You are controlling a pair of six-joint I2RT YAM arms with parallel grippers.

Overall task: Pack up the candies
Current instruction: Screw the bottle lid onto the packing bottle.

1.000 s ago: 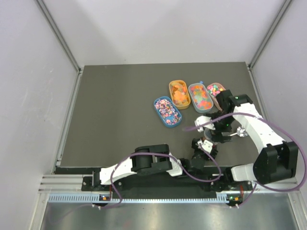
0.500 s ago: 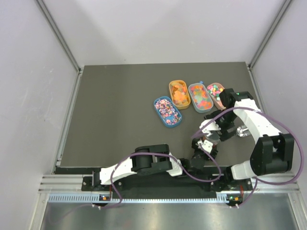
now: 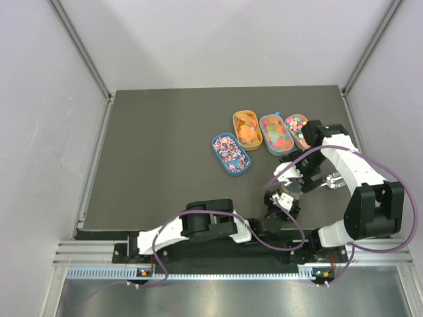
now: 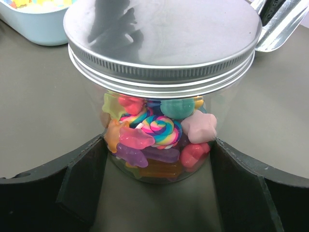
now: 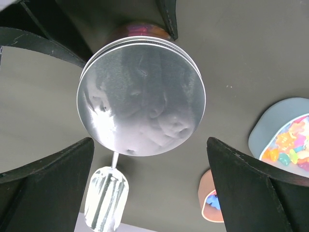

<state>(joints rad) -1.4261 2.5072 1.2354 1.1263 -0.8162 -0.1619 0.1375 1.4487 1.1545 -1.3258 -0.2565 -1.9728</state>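
Left gripper (image 4: 159, 145) is clamped on a clear jar (image 4: 145, 166): both fingers (image 4: 82, 179) press against its sides, low down. The jar stands upright on the dark table (image 3: 165, 145) with its metal lid (image 4: 161, 34) on.

Candies (image 4: 159, 126) fill roughly the lower half of the jar: a swirl lollipop piece, star shapes, and pink, orange and purple gummies. More candies sit in four oval trays across the table. These are a blue tray (image 3: 230, 154) of sprinkle bits, an orange tray (image 3: 246, 129), a grey-blue tray (image 3: 275, 134) and a pink tray (image 3: 297, 125). The last three are side by side in a row, and the blue one is just in front of the orange one.

Right gripper (image 5: 149, 140) hangs directly above the lid with its fingers wide apart, holding nothing. Its wrist view shows the lid face-on, with blurry reflections in it.

A metal scoop (image 5: 106, 195) lies on the table just beside the jar, on the side away from the left arm. Whether it touches the jar can't be told. The grey-blue and pink trays are near the jar, to the right in the right wrist view.
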